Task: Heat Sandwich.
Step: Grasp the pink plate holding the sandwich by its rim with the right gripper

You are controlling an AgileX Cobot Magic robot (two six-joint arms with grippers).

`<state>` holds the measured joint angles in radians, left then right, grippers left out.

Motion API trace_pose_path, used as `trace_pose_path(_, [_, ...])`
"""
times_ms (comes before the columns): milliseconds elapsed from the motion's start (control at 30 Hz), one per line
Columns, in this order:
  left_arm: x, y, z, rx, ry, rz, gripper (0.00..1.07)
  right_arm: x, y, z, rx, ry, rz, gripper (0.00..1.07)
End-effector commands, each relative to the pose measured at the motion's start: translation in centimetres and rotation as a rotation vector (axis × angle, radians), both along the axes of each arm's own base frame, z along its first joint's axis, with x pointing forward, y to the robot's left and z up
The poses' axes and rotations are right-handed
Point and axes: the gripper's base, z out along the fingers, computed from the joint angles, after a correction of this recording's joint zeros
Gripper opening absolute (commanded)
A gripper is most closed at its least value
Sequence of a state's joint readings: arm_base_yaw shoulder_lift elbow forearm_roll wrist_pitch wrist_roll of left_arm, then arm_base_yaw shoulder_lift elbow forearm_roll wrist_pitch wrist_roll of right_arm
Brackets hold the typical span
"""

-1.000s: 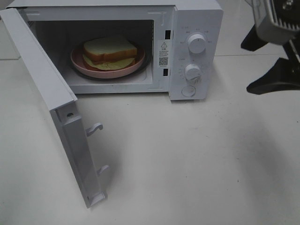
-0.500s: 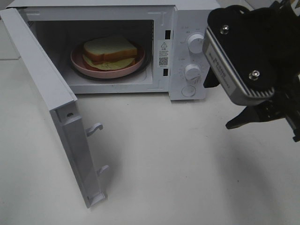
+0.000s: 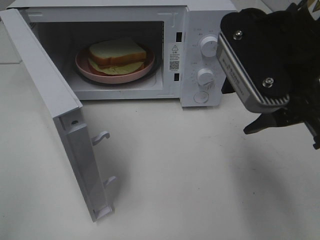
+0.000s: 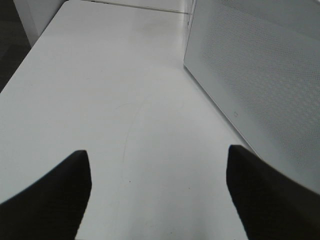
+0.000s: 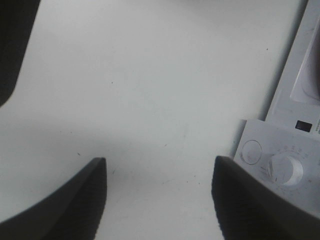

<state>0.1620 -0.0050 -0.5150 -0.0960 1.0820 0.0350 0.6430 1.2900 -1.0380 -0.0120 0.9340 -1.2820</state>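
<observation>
Spreading wide over bare tabletop, the right gripper [image 5: 159,159] had its two dark fingers apart with nothing between them. Close beside it in the right wrist view were a dial [image 5: 285,169] and a round button [image 5: 251,151] on the microwave's control panel. From the high camera, the right arm [image 3: 280,45] hung in front of the right edge of the microwave [image 3: 207,15], above the white table [image 3: 200,175]. The left gripper [image 4: 156,150] was likewise open and empty over the table, with a white, finely dotted panel [image 4: 260,85] just beside it. The microwave door [image 3: 45,85] stood swung open to the left. Inside the cavity, the sandwich [image 3: 117,52] lay on a round pink plate [image 3: 110,75], well apart from both grippers.
</observation>
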Motion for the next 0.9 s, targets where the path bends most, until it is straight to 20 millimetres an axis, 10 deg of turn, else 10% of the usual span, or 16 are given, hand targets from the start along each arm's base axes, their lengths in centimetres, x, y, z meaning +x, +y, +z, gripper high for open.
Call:
trace_pose_path(33, [-0.2, 0.0, 0.1, -0.001, -0.030, 0.006, 0.71, 0.3, 0.0, -0.3, -0.034, 0.008, -0.003, 0.58])
trace_pose_path(900, [-0.2, 0.0, 0.1, -0.001, -0.030, 0.006, 0.71, 6.7, 5.1, -4.7, -0.110, 0.094, 0.097, 0.54])
